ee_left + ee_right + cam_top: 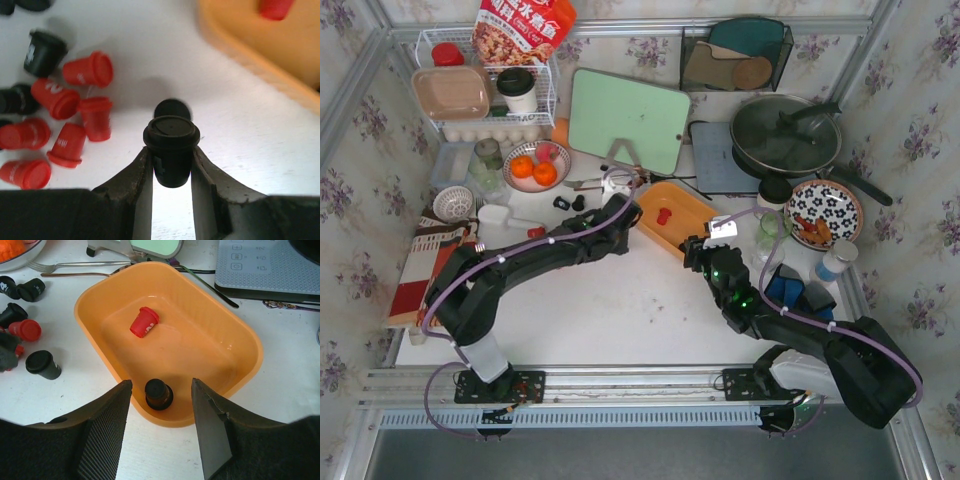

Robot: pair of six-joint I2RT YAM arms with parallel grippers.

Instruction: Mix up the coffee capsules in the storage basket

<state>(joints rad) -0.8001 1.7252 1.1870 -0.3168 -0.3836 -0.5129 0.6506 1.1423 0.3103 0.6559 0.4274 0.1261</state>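
My left gripper (171,167) is shut on a black coffee capsule (171,142), held rim-up just above the white table, left of the storage basket (260,47). Loose red capsules (87,70) and black capsules (44,51) lie on the table to its left. From above, the left gripper (620,207) sits by the orange storage basket (655,238). My right gripper (161,385) hangs open over the near rim of the basket (90,297). Inside lie a red capsule (144,322) and a black capsule (159,393), the black one between my open fingers but untouched.
Behind the basket stand a green cutting board (625,118), a bowl of oranges (535,168) and a frying pan (785,135). A patterned plate (823,212) sits right of the basket. A fork (75,264) lies beyond the basket. More black capsules (42,364) rest left of it.
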